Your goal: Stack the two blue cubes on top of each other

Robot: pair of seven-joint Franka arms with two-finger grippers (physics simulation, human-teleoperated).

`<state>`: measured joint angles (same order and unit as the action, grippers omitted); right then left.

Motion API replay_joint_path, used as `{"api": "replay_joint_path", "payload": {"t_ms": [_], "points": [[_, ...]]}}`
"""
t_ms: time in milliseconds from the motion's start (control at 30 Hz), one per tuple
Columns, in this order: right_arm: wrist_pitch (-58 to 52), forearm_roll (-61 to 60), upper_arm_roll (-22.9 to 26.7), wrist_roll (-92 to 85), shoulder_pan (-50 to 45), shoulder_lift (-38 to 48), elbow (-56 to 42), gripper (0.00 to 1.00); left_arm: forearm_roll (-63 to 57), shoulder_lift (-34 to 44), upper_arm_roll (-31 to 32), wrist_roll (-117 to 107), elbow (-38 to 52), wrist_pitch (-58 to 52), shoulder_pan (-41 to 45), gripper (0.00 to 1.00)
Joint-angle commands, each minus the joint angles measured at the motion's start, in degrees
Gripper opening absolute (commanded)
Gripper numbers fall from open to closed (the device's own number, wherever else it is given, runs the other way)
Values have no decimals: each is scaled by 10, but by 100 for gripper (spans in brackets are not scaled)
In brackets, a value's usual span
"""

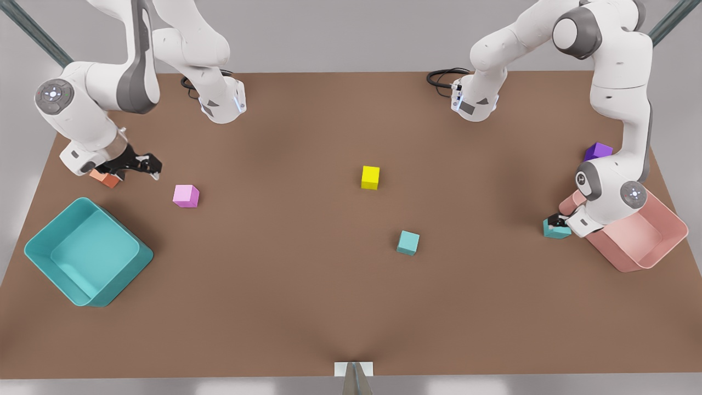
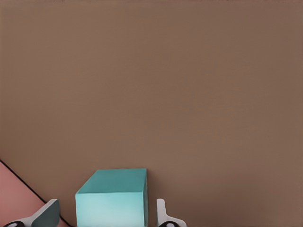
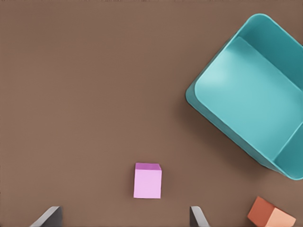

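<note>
Brown table (image 1: 307, 307) — teal cubes (image 1: 408, 242) flat, apart

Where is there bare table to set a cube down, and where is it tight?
Open: the wide stretch between the pink cube and the yellow cube, and the near strip below the free blue cube. Tight: the front view's right, where the left gripper straddles the other blue cube beside the pink bin. The right gripper waits, open.

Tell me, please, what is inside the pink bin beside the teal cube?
The visible part of the pink bin holds nothing; the left arm covers its far corner, so that part cannot be checked. The left end effector straddles a teal cube just outside.
</note>
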<state>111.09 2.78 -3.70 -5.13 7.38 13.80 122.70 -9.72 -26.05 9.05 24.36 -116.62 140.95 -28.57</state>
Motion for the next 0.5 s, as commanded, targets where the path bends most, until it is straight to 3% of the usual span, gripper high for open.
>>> {"api": "replay_joint_path", "payload": {"t_ms": [0,467], "points": [[14,-6,0,53,1,0,-1,100,-1,-1,0,-13,1,11,0,100],[15,-6,0,53,1,-1,-2,100,0,-55,-1,-13,-11,81,-7,100]]}}
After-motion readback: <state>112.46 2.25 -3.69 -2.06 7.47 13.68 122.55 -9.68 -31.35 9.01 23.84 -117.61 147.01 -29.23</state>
